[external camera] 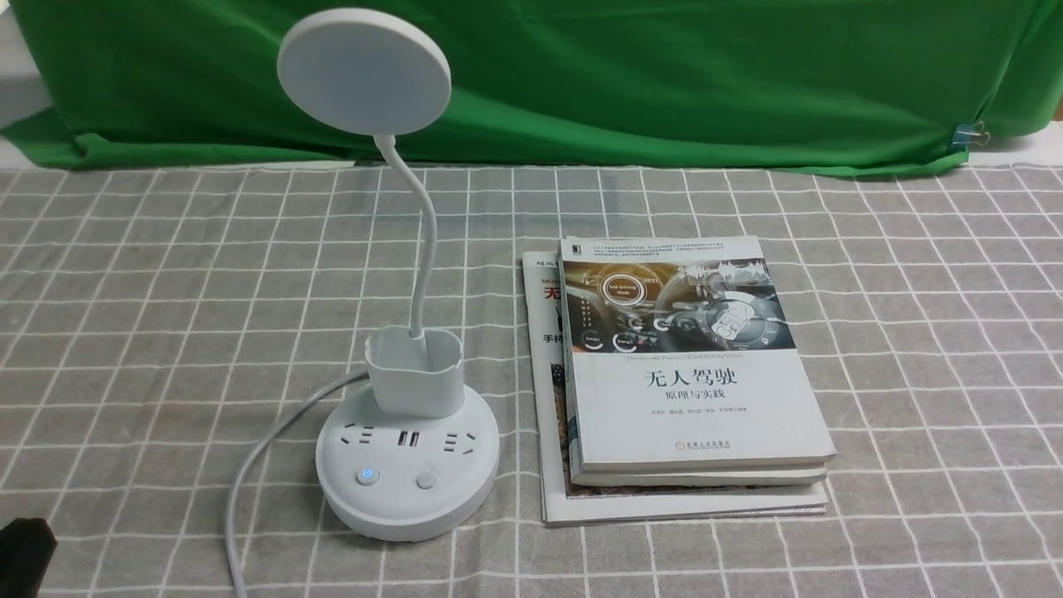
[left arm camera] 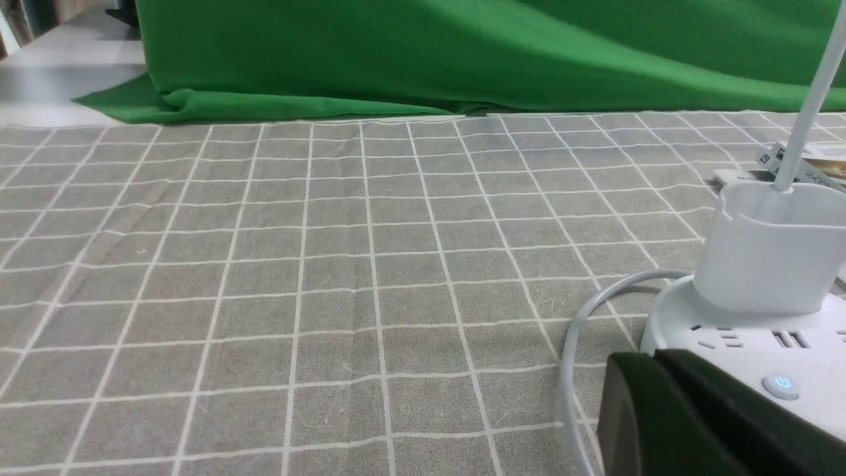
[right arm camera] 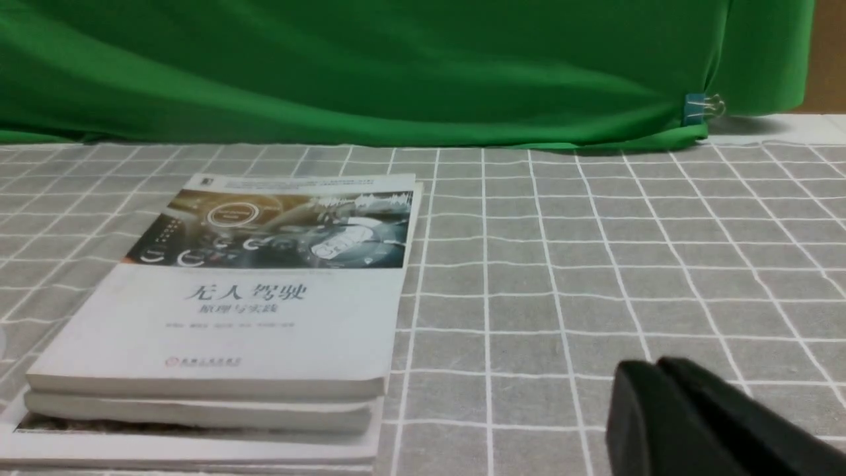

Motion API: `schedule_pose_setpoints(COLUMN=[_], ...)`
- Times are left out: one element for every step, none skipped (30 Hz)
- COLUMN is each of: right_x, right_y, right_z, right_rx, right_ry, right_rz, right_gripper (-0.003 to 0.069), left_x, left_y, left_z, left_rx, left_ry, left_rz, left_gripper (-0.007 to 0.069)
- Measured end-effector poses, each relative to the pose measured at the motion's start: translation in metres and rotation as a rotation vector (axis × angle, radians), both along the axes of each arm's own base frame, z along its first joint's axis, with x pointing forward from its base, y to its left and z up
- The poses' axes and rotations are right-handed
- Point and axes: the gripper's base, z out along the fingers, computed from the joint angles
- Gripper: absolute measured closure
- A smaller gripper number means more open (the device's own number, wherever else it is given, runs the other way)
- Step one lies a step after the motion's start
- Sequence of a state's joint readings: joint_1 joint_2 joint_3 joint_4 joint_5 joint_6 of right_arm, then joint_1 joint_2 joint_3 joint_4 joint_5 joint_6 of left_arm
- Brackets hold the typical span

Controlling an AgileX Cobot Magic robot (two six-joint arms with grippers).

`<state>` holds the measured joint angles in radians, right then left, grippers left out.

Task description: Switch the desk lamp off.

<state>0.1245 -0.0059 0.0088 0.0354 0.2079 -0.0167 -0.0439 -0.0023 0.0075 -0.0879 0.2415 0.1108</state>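
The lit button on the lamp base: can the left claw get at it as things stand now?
Probably yes. The left claw sits low beside the desk lamp, and nothing lies between it and the lit button.

Left claw [left arm camera: 661, 360]: the fingers lie pressed together with no gap showing between them in the left wrist view, nothing held, and in the front view only a dark corner of it enters at the lower left edge [external camera: 25, 552], low over the desk. Right claw [right arm camera: 661, 367]: fingers likewise closed against each other and empty in the right wrist view, low over the desk; it does not appear in the front view
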Motion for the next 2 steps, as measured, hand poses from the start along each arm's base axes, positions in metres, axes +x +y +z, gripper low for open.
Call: schedule_pose_setpoints(right_x=[0.0000, 0.0000], right_y=[0.0000, 0.0000], right_z=[0.0000, 0.0000], right_rx=[0.000, 0.000], right_ry=[0.000, 0.000], right_rz=[0.000, 0.000], right_gripper=[0.0624, 0.0624], left_x=[0.0000, 0.0000], left_y=[0.0000, 0.0000], left_z=[0.0000, 0.0000], left_rx=[0.000, 0.000], left_ry=[0.000, 0.000], left_rz=[0.000, 0.000], left_gripper=[0.0624, 0.0624])
